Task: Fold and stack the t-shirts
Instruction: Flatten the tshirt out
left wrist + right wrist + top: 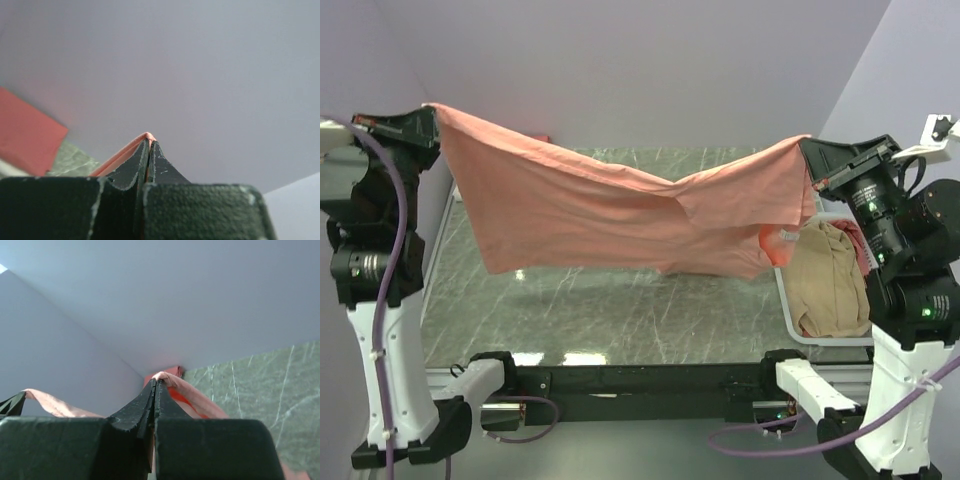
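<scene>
A salmon-pink t-shirt (610,210) hangs stretched in the air above the marble table (600,310), sagging in the middle. My left gripper (432,110) is shut on its upper left corner, high at the far left. At the far right my right gripper (806,145) is shut on the shirt's other upper corner. In the left wrist view a pink fabric edge (125,152) runs out from between the closed fingertips (148,141). The right wrist view shows a pink fold (192,392) pinched at the closed tips (156,382). A tan-beige t-shirt (828,275) lies crumpled in the white basket (788,300) on the right.
The white basket stands at the table's right edge, under the right arm, with more pink cloth (861,245) behind the tan one. Purple walls close in at the back and both sides. Both arm bases sit along the near edge.
</scene>
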Controlling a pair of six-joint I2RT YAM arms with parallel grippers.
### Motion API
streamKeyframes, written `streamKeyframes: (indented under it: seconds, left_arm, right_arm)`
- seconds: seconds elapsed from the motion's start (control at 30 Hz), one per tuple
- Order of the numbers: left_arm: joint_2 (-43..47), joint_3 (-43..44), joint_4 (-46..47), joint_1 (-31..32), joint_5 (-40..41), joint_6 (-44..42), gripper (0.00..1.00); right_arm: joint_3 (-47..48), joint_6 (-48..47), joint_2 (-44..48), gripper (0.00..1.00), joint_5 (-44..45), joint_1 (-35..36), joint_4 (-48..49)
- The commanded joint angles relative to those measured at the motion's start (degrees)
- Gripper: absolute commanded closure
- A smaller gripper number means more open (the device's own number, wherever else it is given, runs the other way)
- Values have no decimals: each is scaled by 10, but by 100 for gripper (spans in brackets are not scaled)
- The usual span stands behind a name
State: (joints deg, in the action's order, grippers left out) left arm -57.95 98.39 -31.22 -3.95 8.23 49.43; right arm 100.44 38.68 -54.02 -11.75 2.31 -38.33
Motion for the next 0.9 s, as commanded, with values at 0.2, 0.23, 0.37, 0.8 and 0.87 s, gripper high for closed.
streamKeyframes:
  seconds: [0.2,0.23,0.37,0.8,0.87]
  left_arm:
    - [-239,75,206,-4,-106,15,99]
    - [-269,101,212,-4,-122,10,99]
    - [-438,262,215,-15,-155,12,99]
    - [-499,316,329,-132,-298,90,99]
    - [-462,244,343,-131,-310,95,99]
  right_arm:
    - [23,15,-222,100,-40,-15,203]
    - [54,24,-245,100,-51,-16,214]
    - [224,34,-394,100,-66,-19,208]
    - [195,106,-373,100,-94,-56,295]
    - [102,108,-340,100,-98,-56,285]
